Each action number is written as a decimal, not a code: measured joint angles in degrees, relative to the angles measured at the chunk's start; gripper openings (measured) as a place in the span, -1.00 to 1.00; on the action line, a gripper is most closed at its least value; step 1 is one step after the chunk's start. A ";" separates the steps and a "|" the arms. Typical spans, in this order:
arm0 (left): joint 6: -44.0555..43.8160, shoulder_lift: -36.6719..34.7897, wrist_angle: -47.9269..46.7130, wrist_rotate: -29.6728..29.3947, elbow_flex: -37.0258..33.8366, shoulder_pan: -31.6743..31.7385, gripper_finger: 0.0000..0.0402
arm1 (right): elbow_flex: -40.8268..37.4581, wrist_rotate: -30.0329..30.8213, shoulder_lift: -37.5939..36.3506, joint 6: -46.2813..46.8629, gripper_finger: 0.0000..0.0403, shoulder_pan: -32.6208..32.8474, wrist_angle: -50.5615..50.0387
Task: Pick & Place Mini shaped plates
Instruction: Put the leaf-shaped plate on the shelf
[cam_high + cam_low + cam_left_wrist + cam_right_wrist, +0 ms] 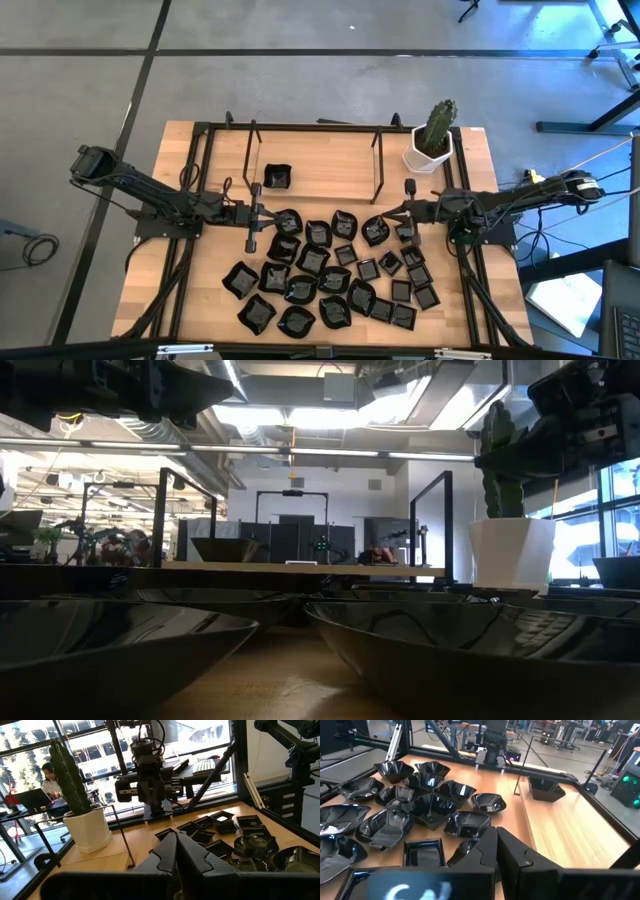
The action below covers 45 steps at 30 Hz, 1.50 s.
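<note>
Across the near half of the wooden worktop (pixel 200 300) lies a crowded cluster of mini shaped plates (pixel 320 275), glossy black and touching or overlapping one another: larger wavy-rimmed ones toward the near left, smaller square ones (pixel 400 290) toward the near right corner. In the low view two of these dishes (pixel 470 655) fill the foreground, their rims nearly meeting.

At the far edge of the cluster, around mid-depth of the worktop, both arms reach inward from opposite sides. The left pincer (pixel 253 212) hangs over the cluster's far left fringe, its fingers (pixel 172 852) pressed together with nothing between them. The right pincer (pixel 408 210) hangs over the cluster's far right fringe, near the plates just beside it; its fingers (pixel 495 847) also meet, empty.

Beyond the pincers, a single black plate (pixel 277 177) sits apart from the rest on the bare far half of the worktop, inside a thin black wire frame (pixel 315 150). The right wrist view shows this lone plate (pixel 546 788) well clear of the heap (pixel 420 800).

At the far right corner stands a white pot (pixel 428 152) holding a green cactus (pixel 438 124).
</note>
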 joint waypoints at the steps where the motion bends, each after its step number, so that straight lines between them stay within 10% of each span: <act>1: 0.00 0.00 0.00 0.00 0.00 0.00 -0.98 | 0.00 0.00 0.00 0.00 -0.96 0.00 0.00; 45: 2.95 0.00 0.00 -0.19 0.00 -0.02 -0.98 | -0.11 0.00 -0.02 0.02 -0.96 0.00 0.80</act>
